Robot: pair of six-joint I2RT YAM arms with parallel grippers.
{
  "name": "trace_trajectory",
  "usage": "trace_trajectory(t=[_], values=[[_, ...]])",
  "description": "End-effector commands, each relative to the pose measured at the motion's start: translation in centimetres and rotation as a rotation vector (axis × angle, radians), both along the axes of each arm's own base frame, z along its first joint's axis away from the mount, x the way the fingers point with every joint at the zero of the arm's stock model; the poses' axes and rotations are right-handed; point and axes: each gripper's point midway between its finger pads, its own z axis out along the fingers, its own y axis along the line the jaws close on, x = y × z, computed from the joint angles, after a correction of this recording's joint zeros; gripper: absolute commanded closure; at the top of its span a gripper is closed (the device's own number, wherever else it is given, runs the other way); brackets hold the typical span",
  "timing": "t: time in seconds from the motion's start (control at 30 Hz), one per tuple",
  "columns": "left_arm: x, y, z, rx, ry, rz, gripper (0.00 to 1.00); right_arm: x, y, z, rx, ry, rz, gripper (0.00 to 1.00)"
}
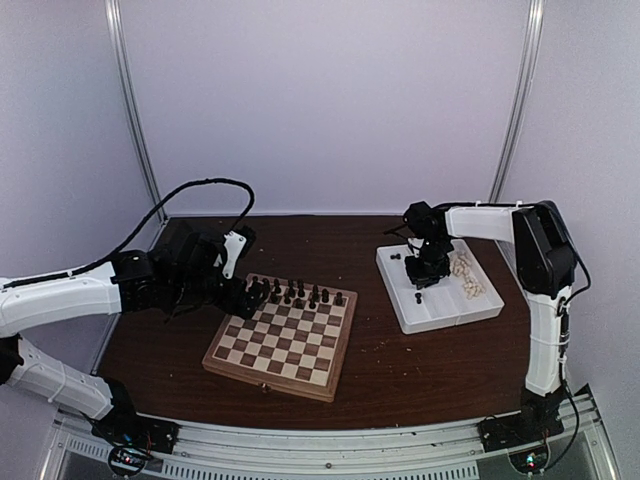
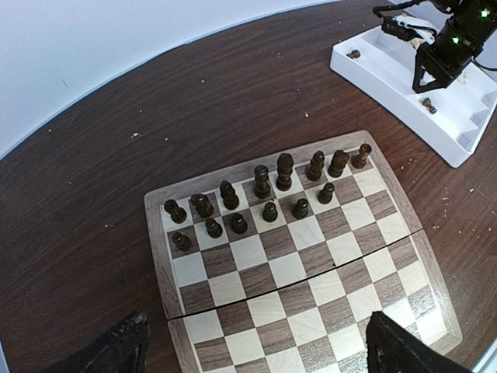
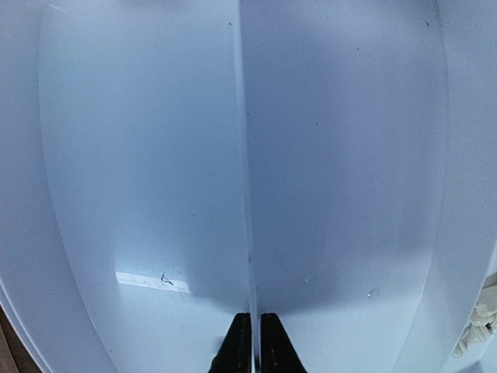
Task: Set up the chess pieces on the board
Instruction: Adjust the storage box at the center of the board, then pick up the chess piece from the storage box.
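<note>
The square wooden chessboard (image 1: 283, 340) with tan and dark brown checks lies mid-desk, nearer the near edge of the dark brown desk (image 1: 400, 385) than the far one. The small dark brown turned chess pieces (image 2: 262, 180) stand upright along the board's far edge: eight in the outermost row and six in the row just inside it. My left claw (image 2: 258, 334) hovers above the board's left side with its two black fingers (image 2: 116, 346) spread wide, holding nothing. Toward the desk's right edge sits a white rectangular compartment tray (image 1: 440, 318); a heap of pale cream pieces (image 1: 465, 278) fills its right compartment, and two stray dark pieces (image 2: 429, 105) rest in the left part. My right claw (image 3: 252, 334) is down inside that tray, fingertips pressed tight together – right against a thin white divider wall (image 3: 245, 155).
</note>
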Motion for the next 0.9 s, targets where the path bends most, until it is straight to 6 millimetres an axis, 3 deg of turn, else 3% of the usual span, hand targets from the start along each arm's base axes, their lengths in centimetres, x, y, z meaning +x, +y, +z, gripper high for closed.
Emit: trace_trajectory(t=[0.0, 0.1, 0.3, 0.4, 0.5, 0.7, 0.87], values=[[0.7, -0.5, 0.7, -0.018, -0.016, -0.001, 0.02, 0.6, 0.6, 1.1, 0.064, -0.064, -0.19, 0.85], [0.7, -0.6, 0.8, -0.018, -0.015, -0.003, 0.02, 0.8, 1.0, 1.7, 0.082, -0.103, -0.182, 0.75], [0.6, -0.1, 0.9, -0.012, -0.024, 0.005, 0.02, 0.9, -0.3, 5.0, 0.029, -0.19, -0.14, 0.72], [0.6, -0.2, 0.8, -0.016, -0.023, 0.005, 0.02, 0.6, 0.1, 6.6, 0.036, -0.236, -0.09, 0.61], [0.6, -0.5, 0.6, -0.022, -0.016, -0.002, 0.02, 0.3, 0.6, 7.7, 0.045, -0.26, -0.046, 0.61], [0.6, -0.6, 0.8, -0.024, -0.016, -0.004, 0.02, -1.4, 2.5, 7.7, 0.06, -0.205, 0.057, 0.68], [0.6, -0.6, 0.7, -0.027, -0.015, -0.001, 0.02, -3.7, 3.2, 5.9, 0.029, -0.141, 0.11, 0.7]])
